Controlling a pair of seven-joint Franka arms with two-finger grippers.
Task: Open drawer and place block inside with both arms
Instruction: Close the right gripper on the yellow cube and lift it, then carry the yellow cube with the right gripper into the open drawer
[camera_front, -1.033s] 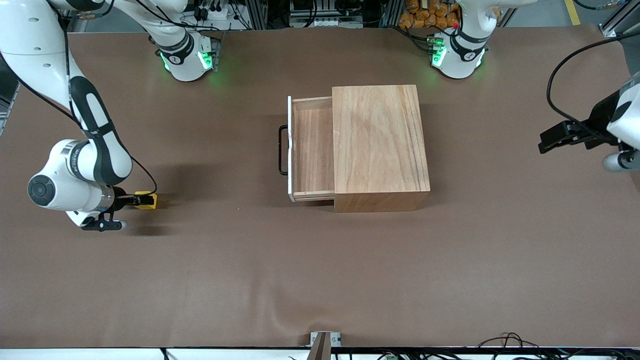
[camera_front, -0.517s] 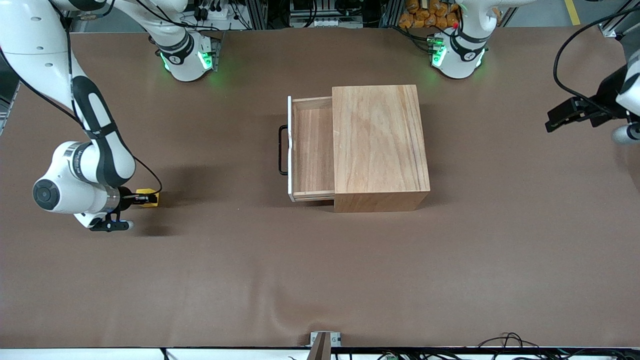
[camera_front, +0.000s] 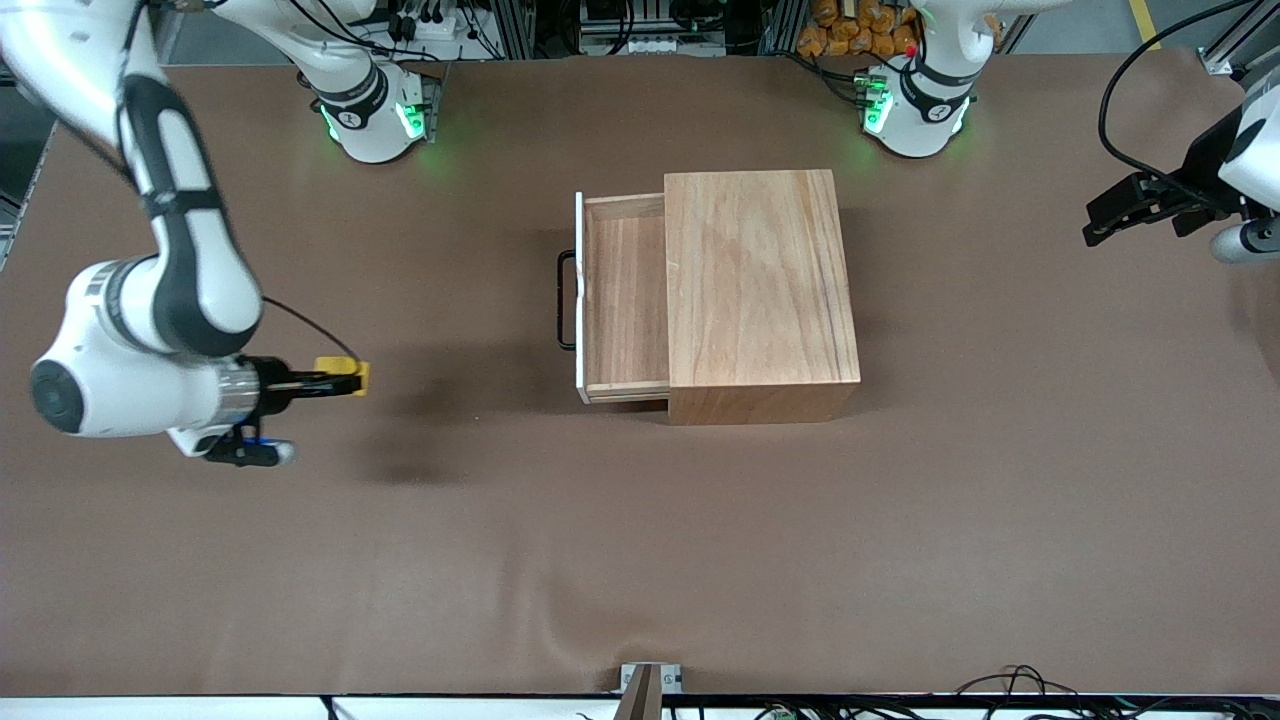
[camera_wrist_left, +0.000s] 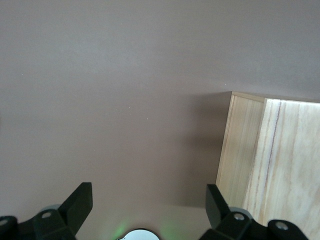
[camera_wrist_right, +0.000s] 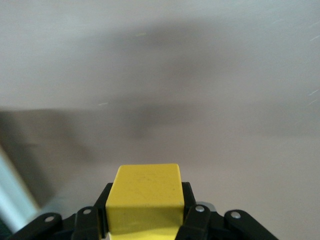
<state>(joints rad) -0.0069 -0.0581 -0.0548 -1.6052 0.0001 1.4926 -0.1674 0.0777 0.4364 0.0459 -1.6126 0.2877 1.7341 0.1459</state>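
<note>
Yellow block (camera_front: 356, 376) lifted clear of the table (camera_front: 640, 520), pinched in the right gripper (camera_front: 350, 381) toward the right arm's end | drawer (camera_front: 622, 295) of the wooden box (camera_front: 760, 290) stands pulled out | left gripper (camera_front: 1098, 224) spread wide, aloft over the left arm's end.

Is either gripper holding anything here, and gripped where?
The right gripper holds the block by two opposite side faces, above the table. The left gripper is open and holds nothing.
</note>
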